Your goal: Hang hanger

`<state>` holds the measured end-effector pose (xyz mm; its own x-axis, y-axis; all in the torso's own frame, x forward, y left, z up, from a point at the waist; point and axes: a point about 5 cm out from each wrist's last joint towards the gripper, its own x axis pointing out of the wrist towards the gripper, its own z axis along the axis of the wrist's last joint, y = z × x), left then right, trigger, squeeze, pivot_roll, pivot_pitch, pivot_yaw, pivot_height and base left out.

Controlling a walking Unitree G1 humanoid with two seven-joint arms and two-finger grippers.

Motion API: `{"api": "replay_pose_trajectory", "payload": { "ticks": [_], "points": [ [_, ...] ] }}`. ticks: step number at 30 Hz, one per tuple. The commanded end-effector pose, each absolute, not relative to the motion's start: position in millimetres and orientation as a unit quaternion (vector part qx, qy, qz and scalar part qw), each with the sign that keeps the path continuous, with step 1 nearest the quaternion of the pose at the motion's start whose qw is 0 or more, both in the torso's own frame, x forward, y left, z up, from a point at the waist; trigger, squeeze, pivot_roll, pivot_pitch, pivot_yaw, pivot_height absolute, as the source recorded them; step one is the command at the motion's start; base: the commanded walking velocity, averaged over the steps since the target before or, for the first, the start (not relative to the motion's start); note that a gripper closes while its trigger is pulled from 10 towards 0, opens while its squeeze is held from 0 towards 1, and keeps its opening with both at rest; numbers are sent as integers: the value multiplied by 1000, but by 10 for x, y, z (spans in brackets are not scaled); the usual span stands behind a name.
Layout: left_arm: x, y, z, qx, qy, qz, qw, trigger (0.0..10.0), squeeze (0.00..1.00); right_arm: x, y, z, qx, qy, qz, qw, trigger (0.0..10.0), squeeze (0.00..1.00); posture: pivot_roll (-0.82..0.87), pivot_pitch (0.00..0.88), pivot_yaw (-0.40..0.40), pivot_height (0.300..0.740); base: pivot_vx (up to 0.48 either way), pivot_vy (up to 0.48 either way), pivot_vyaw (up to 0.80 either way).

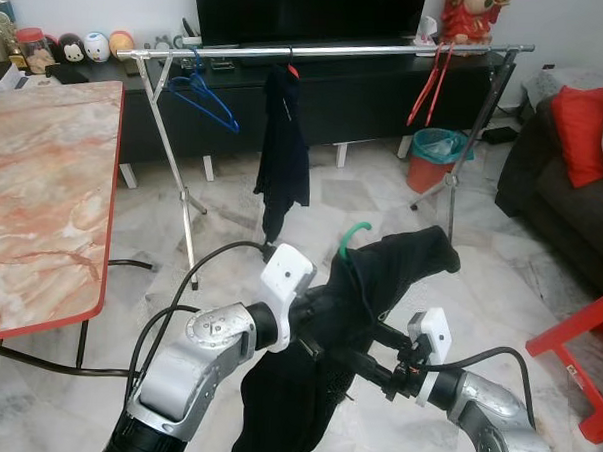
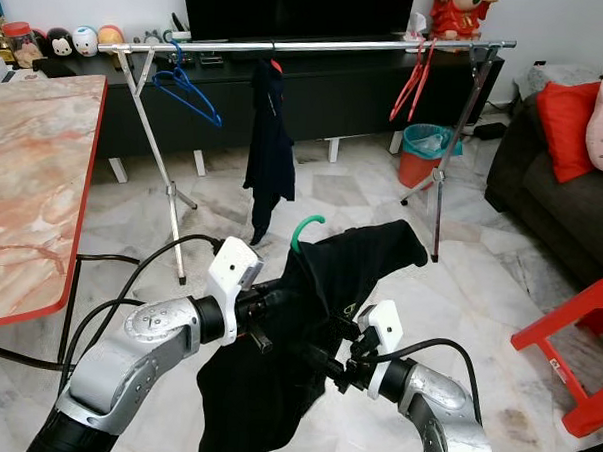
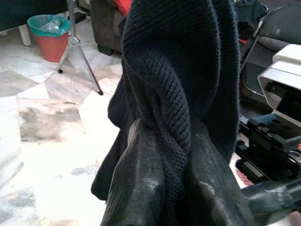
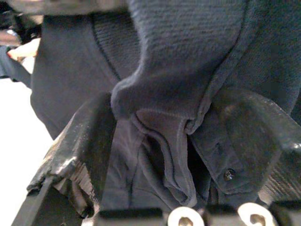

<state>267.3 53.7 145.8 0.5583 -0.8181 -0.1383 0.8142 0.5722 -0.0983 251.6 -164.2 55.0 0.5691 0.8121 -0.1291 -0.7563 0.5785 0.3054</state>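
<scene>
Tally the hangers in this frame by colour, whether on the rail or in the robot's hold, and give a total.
Blue hanger, on the rail: 1
Red hangers, on the rail, including the red hook above the hung dark garment: 2
Green hanger, inside the black garment held by the left tool: 1
Total: 4

Ahead of us a long metal clothes rail (image 1: 329, 51) spans the room before the low black TV cabinet (image 1: 367, 94). The marble worktop (image 1: 43, 195) lies left, the dark sofa (image 1: 558, 192) right (red plastic bin (image 1: 431, 160) behind the rail).
</scene>
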Motion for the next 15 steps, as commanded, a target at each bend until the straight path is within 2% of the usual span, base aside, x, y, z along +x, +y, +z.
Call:
{"api": "replay_pose_trajectory", "payload": {
  "ticks": [1,6,15],
  "points": [
    [2631,489,1559,-11,63,-483,873,10000,0,2571,-1635,618,103,110,441,885,10000,0,-20,0,-36,740,0,0,0],
    [2630,509,1552,-9,64,-481,874,10000,0,2439,-1558,618,128,136,500,846,10000,0,-20,0,-37,740,0,0,0],
    [2622,491,1553,-8,61,-486,872,10000,0,2416,-1602,628,129,142,505,841,10000,0,-26,0,-36,740,0,0,0]
  ]
}}
